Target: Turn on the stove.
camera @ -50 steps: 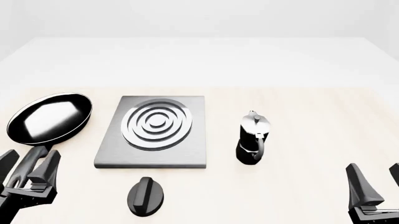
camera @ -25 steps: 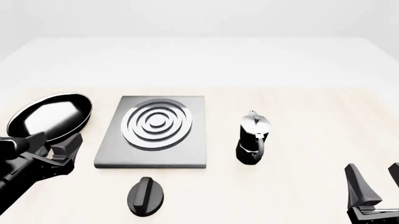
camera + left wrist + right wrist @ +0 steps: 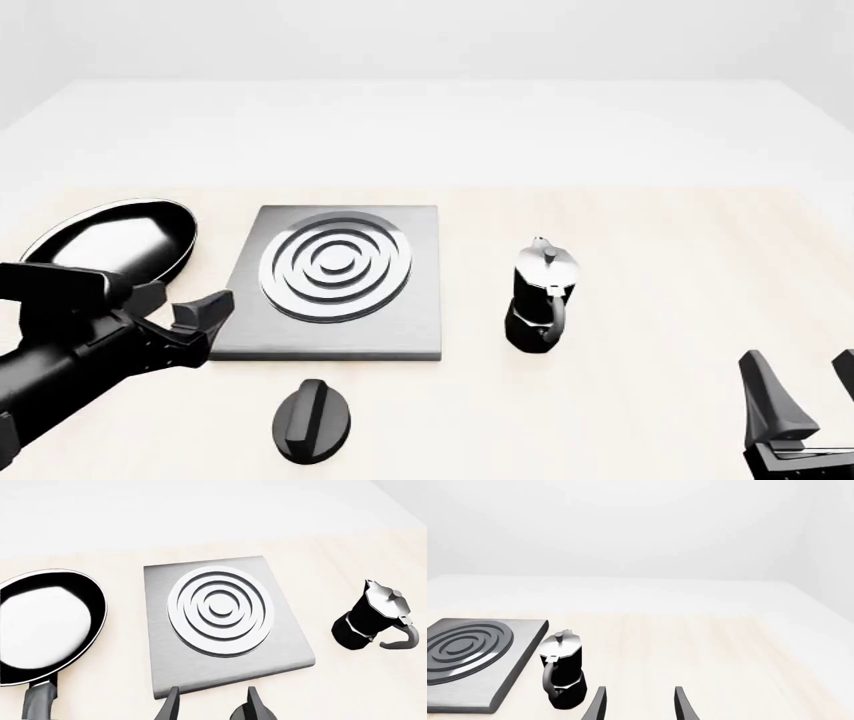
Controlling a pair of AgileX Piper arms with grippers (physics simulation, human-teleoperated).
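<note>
While the left arm is stretched in from the left edge of the front view, its left hand (image 3: pixel 171 310) is held with the fingers apart and nothing between them, just off the stove's (image 3: pixel 330 283) near left corner and in front of the frying pan (image 3: pixel 110 252). The arm is angled forward and to the right, and much of the pan's handle is hidden behind it in that view. The right hand (image 3: pixel 802 395) is seen low at the right edge, its fingers spread and empty, well apart from every object; its lower part is cut off by the frame.

The stove is laid flat on the worktop (image 3: pixel 667 250), between the frying pan on its left and the moka pot (image 3: pixel 542 296) on its right. The black ridged knob (image 3: pixel 312 420) is set apart on the worktop, just in front of the stove's near edge.

No brand, label or writing can be read on any surface.

In the left wrist view only the fingertips (image 3: pixel 169 707) are shown, and the knob is glimpsed as a dark sliver by one of them. In the right wrist view the stove is cropped at the edge.
</note>
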